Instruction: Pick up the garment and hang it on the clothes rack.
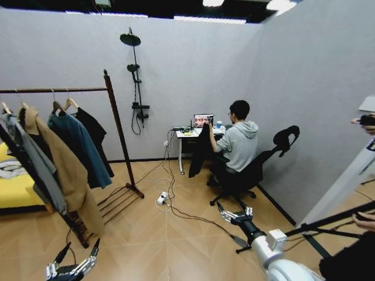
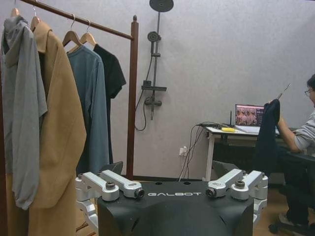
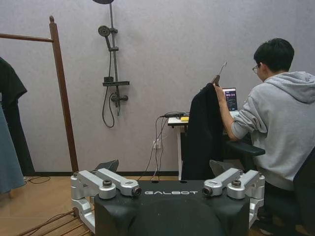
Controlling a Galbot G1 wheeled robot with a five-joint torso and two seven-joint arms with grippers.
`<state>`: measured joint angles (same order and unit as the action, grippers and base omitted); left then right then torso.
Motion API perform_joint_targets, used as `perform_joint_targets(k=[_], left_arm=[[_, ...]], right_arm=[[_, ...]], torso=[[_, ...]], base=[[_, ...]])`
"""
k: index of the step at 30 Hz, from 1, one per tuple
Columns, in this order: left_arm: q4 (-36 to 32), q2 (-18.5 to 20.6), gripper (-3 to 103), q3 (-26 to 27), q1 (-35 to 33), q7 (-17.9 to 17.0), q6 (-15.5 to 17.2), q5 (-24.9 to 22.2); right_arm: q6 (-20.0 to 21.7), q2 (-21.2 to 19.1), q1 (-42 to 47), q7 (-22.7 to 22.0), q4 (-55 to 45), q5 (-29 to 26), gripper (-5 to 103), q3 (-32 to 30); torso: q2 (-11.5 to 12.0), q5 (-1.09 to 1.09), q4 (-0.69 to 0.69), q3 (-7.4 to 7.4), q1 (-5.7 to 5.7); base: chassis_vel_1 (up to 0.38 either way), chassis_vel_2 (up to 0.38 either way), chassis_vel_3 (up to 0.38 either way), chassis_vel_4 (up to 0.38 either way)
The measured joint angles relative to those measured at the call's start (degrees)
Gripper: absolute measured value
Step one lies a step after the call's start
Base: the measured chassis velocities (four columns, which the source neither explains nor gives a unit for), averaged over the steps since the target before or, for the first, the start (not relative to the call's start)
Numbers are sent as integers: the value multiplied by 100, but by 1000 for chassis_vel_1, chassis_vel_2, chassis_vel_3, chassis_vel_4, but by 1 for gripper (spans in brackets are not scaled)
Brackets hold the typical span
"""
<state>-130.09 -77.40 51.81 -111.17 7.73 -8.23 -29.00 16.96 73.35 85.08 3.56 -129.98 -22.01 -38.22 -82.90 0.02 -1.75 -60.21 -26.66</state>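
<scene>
Black wall-mounted shower set point(image 1: 135, 76) on grey wall. Small white desk point(image 1: 188, 136) with open laptop point(image 1: 203, 120). Yellow-covered bed point(image 1: 14, 187) at room's left edge.

Grey walls point(image 1: 193, 64), wood floor point(image 1: 170, 234), wall-mounted shower set point(image 1: 136, 76), small white desk point(image 1: 190, 136), ceiling lights point(image 1: 211, 3).

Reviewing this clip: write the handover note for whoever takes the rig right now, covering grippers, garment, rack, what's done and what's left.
Left gripper: open, empty, at about desk height near the rack.
Right gripper: open, empty, stretched out toward the desk.
Garment: black, on a hanger, held up by the seated person's hand beside the desk; no gripper touches it.
Clothes rack: stands to the robot's left, carrying a grey hoodie, tan coat, teal shirt and a black tee.
Done: nothing yet.
Left: take the garment, hang it on the bar.
</scene>
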Motion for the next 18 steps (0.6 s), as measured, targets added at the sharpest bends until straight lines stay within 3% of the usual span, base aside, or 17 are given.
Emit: perform_joint_targets(k=[15,18], left_arm=[[1,0,100,0,0,0,0,0],[0,0,100,0,0,1,0,0]], right_arm=[[4,23,2,-4,12,48,100,46],[-17,17,8,-3,13,20,100,42]], torso=[[0,-7,0,0,0],[0,1,0,0,0]], base=[[178,-175,-180,180],[187,-152,-168,180]])
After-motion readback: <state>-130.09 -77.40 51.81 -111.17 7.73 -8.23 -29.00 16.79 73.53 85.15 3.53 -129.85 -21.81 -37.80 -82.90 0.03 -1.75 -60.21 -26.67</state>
